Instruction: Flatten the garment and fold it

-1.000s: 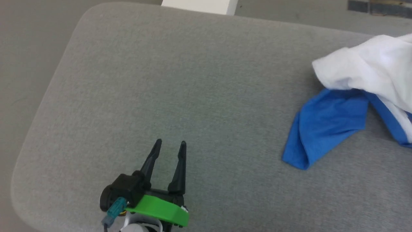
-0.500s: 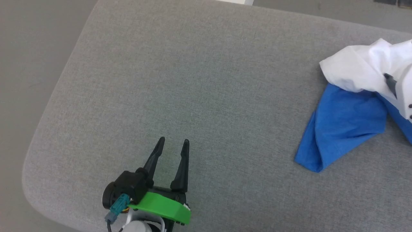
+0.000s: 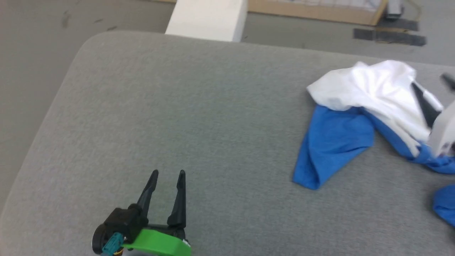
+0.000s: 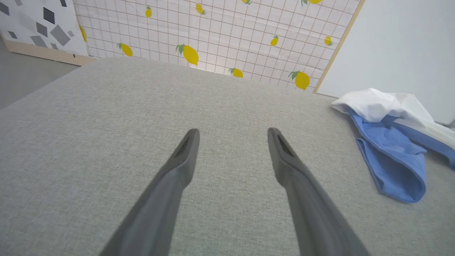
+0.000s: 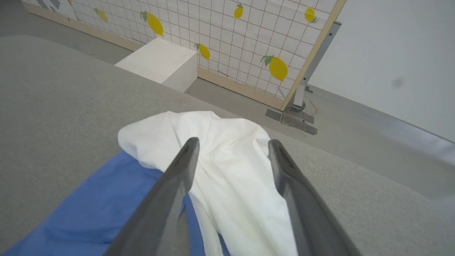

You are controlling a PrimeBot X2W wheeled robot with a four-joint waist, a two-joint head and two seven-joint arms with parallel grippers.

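— Grey padded surface (image 3: 177,106): where is the garment (image 3: 359,89) seen?
— Crumpled at the far right, beneath the right gripper (image 5: 231,144), spread, nothing pinched. The left gripper (image 3: 168,172) is held spread, near left.

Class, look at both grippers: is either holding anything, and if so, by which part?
Nothing is held. The right gripper is open over the garment, its fingers spread above the white cloth. The left gripper is open over the grey surface.
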